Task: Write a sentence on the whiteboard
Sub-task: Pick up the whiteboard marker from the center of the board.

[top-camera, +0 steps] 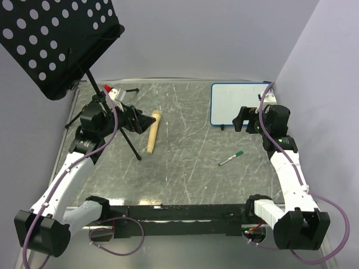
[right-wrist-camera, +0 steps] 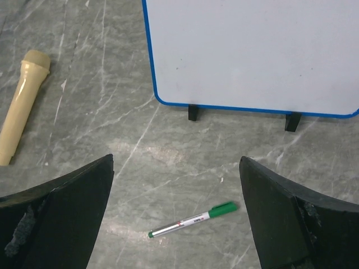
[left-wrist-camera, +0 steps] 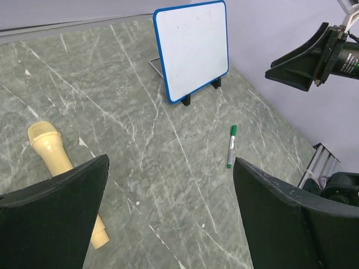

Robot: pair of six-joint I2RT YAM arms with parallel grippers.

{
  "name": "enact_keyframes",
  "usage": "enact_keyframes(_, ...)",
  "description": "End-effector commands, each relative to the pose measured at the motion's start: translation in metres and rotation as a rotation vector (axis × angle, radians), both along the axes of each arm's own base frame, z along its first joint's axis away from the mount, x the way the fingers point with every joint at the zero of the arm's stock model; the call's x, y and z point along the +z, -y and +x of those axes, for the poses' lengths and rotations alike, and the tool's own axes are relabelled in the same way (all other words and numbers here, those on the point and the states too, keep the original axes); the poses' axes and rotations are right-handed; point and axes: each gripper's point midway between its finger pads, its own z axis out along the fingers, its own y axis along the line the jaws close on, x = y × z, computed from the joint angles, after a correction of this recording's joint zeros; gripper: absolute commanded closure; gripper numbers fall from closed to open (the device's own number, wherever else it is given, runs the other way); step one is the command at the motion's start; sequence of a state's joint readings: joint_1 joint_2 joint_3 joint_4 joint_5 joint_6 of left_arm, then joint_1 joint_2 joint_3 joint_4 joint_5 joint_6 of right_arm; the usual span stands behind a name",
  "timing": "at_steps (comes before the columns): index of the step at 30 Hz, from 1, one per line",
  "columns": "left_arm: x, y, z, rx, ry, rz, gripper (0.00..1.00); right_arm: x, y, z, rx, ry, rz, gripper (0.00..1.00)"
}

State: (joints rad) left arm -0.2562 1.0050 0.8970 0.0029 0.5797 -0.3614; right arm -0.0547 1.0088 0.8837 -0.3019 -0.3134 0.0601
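Currently left gripper [top-camera: 147,121] and right gripper [top-camera: 244,119] hover, jaws spread, facing whiteboard [top-camera: 240,102].

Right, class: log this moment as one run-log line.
whiteboard propped, no writing visible | marker lying on table | left pincer open, empty | right pincer open, empty

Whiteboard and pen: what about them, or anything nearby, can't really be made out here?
- Whiteboard: the faint specks near its top in the left wrist view are too small to tell letters from smudges. The right wrist view cuts off its upper part.
- Pen: the barrel print in the right wrist view is too small to read.
- Wire loop, left wrist view: the rest of that support is hidden by the board.
- Red-and-white item, top view: too small to identify.
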Motion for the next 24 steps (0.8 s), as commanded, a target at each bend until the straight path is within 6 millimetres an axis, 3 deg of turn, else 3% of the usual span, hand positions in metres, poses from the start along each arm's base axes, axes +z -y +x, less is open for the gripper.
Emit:
enact_keyframes(1, 0.014, 0.005, -0.001, -0.025, 0.048, -0.016, 0.03, -0.002, 0.002, -0.003, 0.023, -0.019, -0.048, 0.0)
enact_keyframes(4, 0.006, 0.009, 0.001, -0.032, 0.014, -0.014, 0.03, -0.006, -0.009, -0.011, 0.169, 0.011, -0.142, 0.0)
enact_keyframes(7, -0.002, 0.015, 0.005, -0.035, -0.021, 0.005, 0.03, -0.014, -0.043, -0.031, 0.461, 0.057, -0.258, 0.0)
enact_keyframes(10, -0.01, 0.018, 0.005, -0.034, -0.053, 0.032, 0.03, -0.041, -0.061, -0.053, 0.611, -0.067, -0.324, 0.0)
enact_keyframes(11, -0.01, 0.019, 0.004, -0.033, -0.051, 0.036, 0.03, -0.05, -0.063, -0.068, 0.648, -0.156, -0.315, 0.0)
enact_keyframes(12, -0.009, 0.018, 0.005, -0.024, -0.045, 0.037, 0.04, -0.064, -0.06, -0.068, 0.643, -0.241, -0.314, 0.0)
enact_keyframes(15, -0.009, 0.017, 0.006, -0.008, -0.041, 0.044, 0.03, -0.081, -0.059, -0.086, 0.667, -0.414, -0.262, 0.0)
enact_keyframes(21, -0.01, 0.015, 0.007, 0.012, -0.037, 0.064, 0.03, -0.117, -0.042, -0.095, 0.559, -0.523, -0.287, 0.0)
enact_keyframes(24, -0.009, 0.014, 0.006, 0.013, -0.034, 0.067, 0.03, -0.131, -0.045, -0.104, 0.632, -0.549, -0.298, 0.0)
